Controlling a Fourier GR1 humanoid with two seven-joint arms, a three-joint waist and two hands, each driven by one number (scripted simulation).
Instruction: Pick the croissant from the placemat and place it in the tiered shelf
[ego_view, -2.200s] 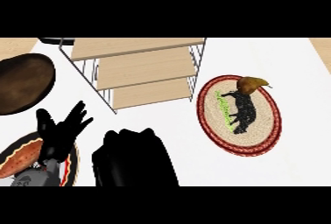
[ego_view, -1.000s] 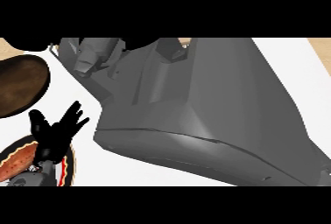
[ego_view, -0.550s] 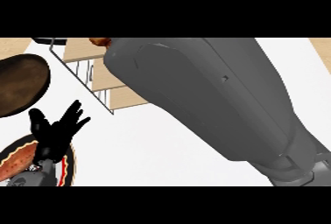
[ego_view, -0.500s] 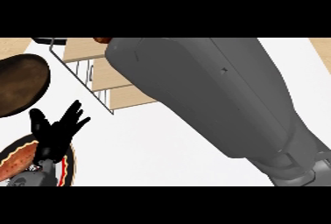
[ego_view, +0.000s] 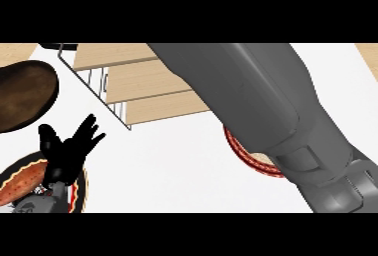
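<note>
My right forearm (ego_view: 273, 120) fills the right half of the head view, a broad grey limb running from the lower right corner up to the top edge; my right hand is out of sight beyond that edge, so I cannot tell how its fingers stand. My left hand (ego_view: 68, 150) rests at the lower left with its fingers straight, spread and pointing up, holding nothing.

One tiered shelf (ego_view: 140, 85) of pale wood stands at the upper middle, three stepped boards showing, with a thin wire frame down its left side. One placemat (ego_view: 247, 155) lies to the right of centre, only a red-rimmed arc of it showing beside my forearm. The croissant cannot be seen anywhere; whether it lies on the mat or the shelf, I cannot tell.

One dark brown bowl (ego_view: 22, 95) sits at the left edge, and one round plate (ego_view: 80, 192) with a black rim and a wavy cream line and red inside it lies under my left hand on the white counter (ego_view: 177, 170).
</note>
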